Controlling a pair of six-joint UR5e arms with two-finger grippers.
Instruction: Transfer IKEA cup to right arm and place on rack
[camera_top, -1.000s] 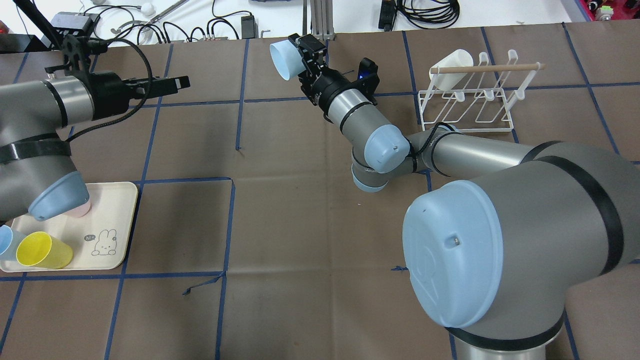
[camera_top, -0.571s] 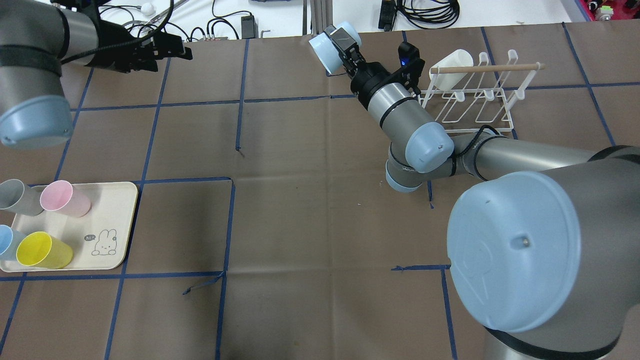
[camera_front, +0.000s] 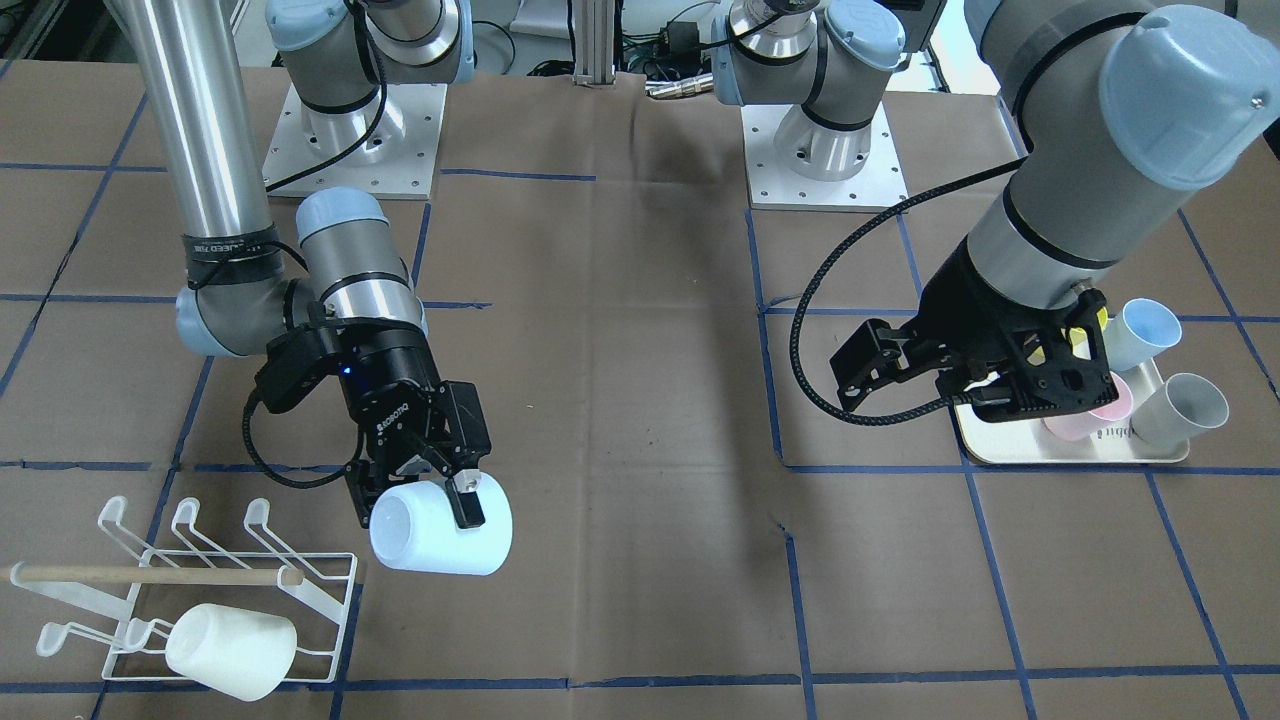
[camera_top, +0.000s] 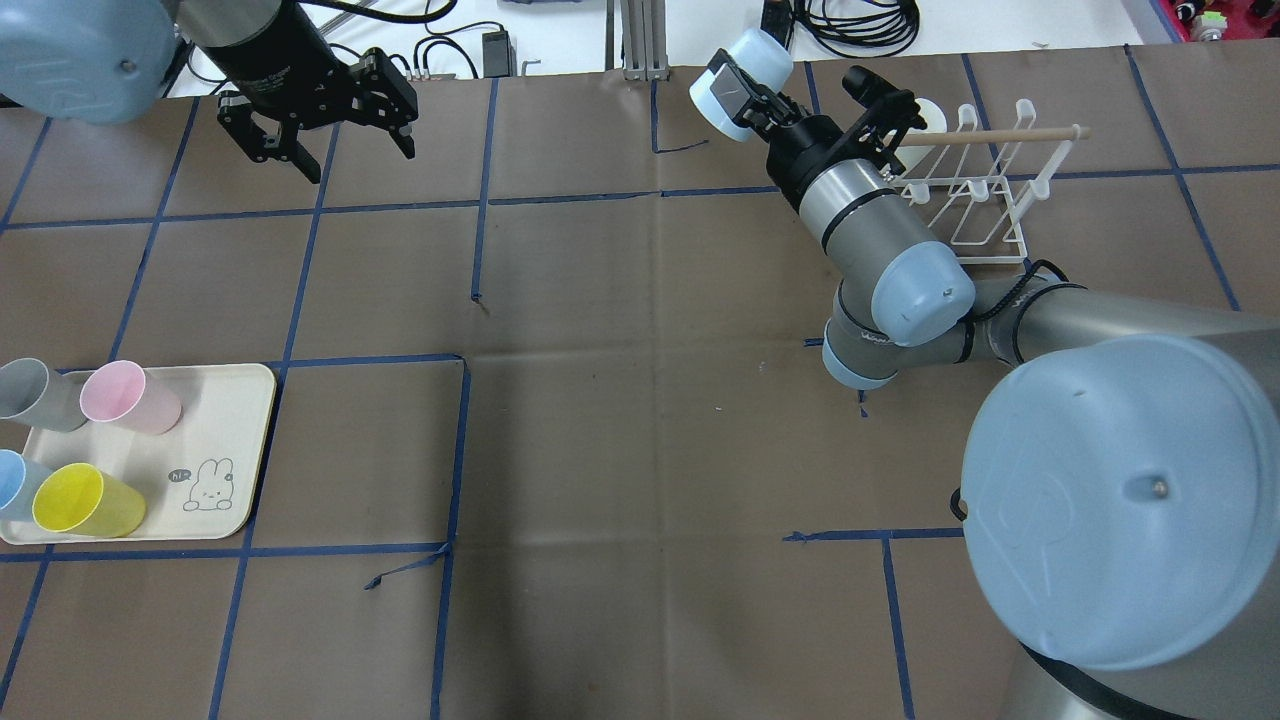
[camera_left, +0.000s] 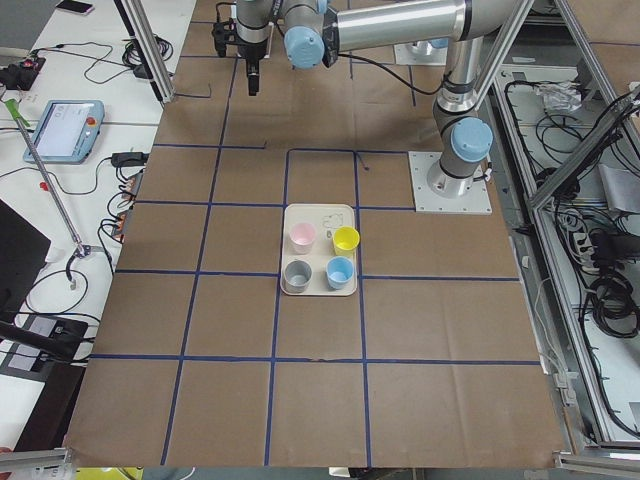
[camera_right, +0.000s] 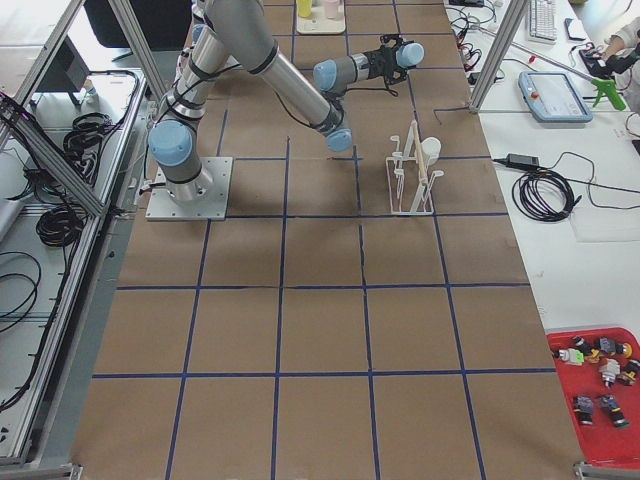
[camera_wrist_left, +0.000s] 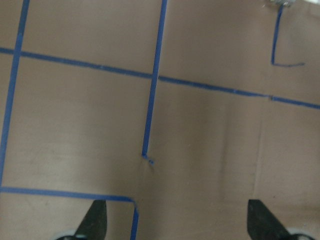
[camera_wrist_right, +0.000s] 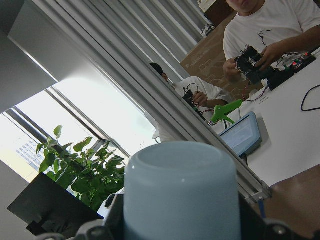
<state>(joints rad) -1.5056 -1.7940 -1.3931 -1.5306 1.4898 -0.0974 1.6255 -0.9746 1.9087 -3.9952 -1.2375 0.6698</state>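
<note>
Pale-blue IKEA cup (camera_front: 440, 535) held sideways above the table, clamped by the right gripper (camera_front: 415, 503) just beside the rack (camera_top: 1000, 256), ready for hanging on a free prong. Left gripper (camera_top: 355, 150) hangs empty, fingers apart, suggesting the handover is complete.

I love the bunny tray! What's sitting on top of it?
Four cups stand on the tray: a pink cup, a yellow cup, a grey cup and a blue cup. The tray surface beneath them is only partly covered.
</note>
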